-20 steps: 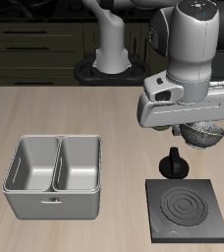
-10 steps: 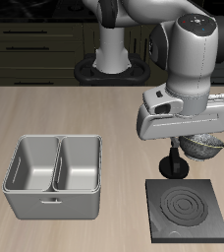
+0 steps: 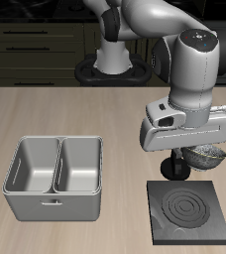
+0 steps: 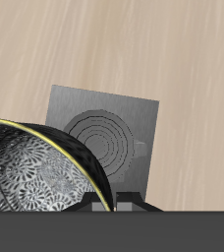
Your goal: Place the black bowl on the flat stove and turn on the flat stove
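A pale wood-grain tabletop [image 3: 46, 114] fills the exterior view, with dark cabinets across the top of the frame. A grey double basin [image 3: 56, 177] sits at lower left. The flat stove [image 3: 189, 210] lies at lower right. The hand [image 3: 189, 149] hangs above the stove's back edge, pinching the rim of the black bowl [image 3: 206, 157], which is held clear of the slab, just under the hand.

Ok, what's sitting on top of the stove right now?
Nothing that shows: the stove has bare burner rings in both views. The black bowl hangs above its back edge in the gripper. The knob end is partly hidden behind the gripper.
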